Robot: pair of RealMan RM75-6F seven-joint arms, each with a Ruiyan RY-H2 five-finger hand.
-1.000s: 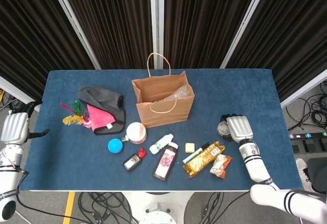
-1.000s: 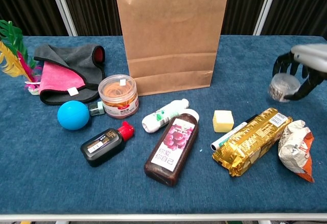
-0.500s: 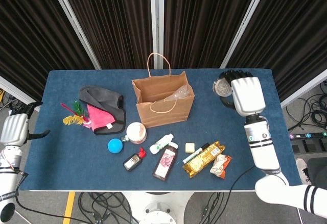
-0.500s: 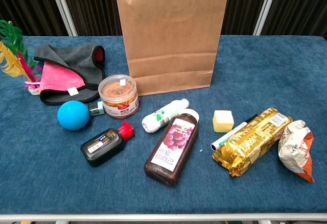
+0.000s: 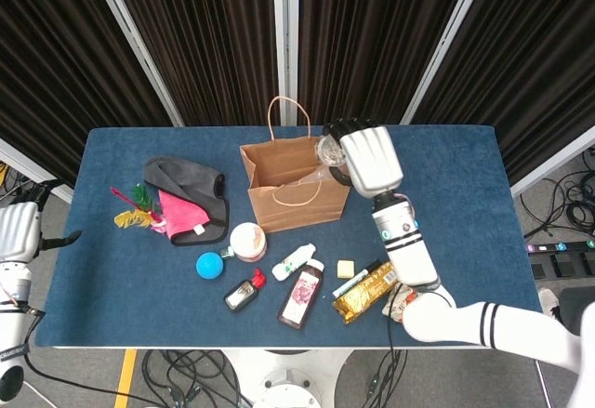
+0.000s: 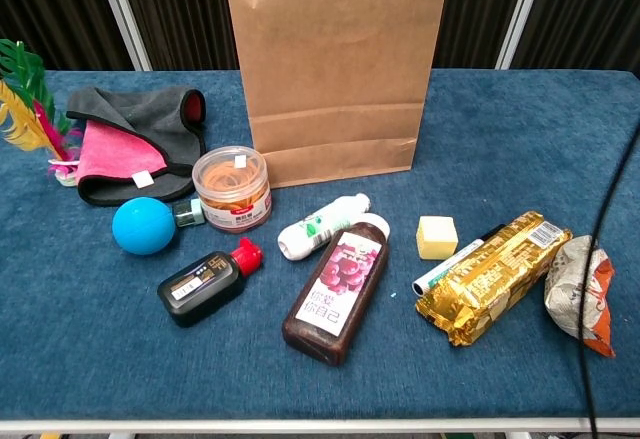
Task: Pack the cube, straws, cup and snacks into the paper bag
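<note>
Right hand (image 5: pixel 370 159) raised above paper bag's (image 5: pixel 296 188) right edge, fingers curled round clear plastic cup (image 5: pixel 330 150), cup over bag opening. Below hand on table: yellow cube (image 5: pixel 346 269), gold snack pack (image 5: pixel 370 289). Left hand (image 5: pixel 19 231) far left, off table; grasp unclear.

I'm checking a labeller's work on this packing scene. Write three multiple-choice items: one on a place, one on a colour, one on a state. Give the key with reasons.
1. Where is the cup?
A. On the table by the gold snack pack
B. In the right hand, over the paper bag's open top
C. Beside the blue ball

2. What colour is the cube?
A. Pale yellow
B. Red
C. Green

3. How does the paper bag stand?
A. Lying flat
B. Folded shut
C. Upright, top open

Key: B, the right hand holds it at the bag's rim; A, it shows pale yellow beside the marker; C, the head view looks down into its mouth.
</note>
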